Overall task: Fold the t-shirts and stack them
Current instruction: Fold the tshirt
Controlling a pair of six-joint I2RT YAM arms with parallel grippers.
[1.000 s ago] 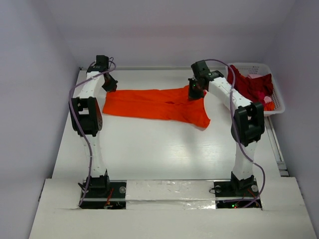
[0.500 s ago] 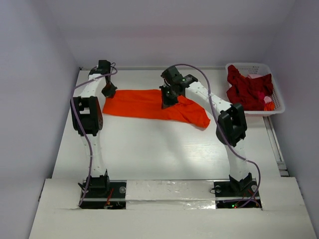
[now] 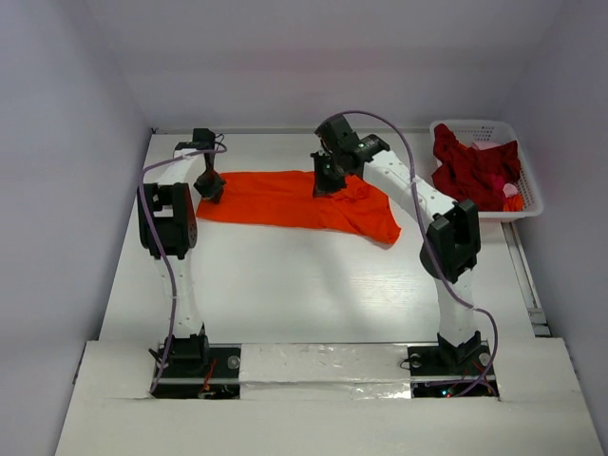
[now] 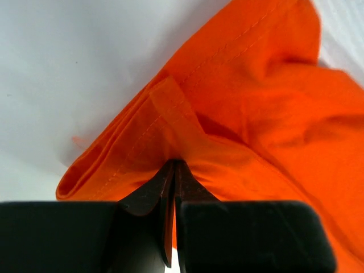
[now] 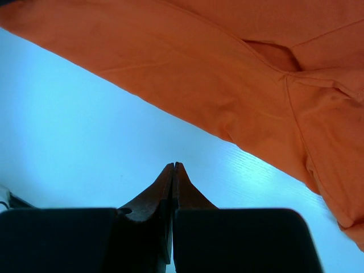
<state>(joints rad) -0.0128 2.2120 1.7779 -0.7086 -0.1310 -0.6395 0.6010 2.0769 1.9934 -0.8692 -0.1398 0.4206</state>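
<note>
- spread t-shirt (image 3: 285,199) flat on tabletop (image 3: 304,285), far half, lying left to right, right end angled nearer
- basket (image 3: 486,124) at far right edge of tabletop, well apart from spread t-shirt
- heaped t-shirts (image 3: 470,166) inside basket, piled toward its left side
- left claw (image 3: 211,185) at left end of spread t-shirt, tips closed on cloth fold
- right claw (image 3: 326,180) above near edge of spread t-shirt, right of middle, tips over bare tabletop just beside cloth
</note>
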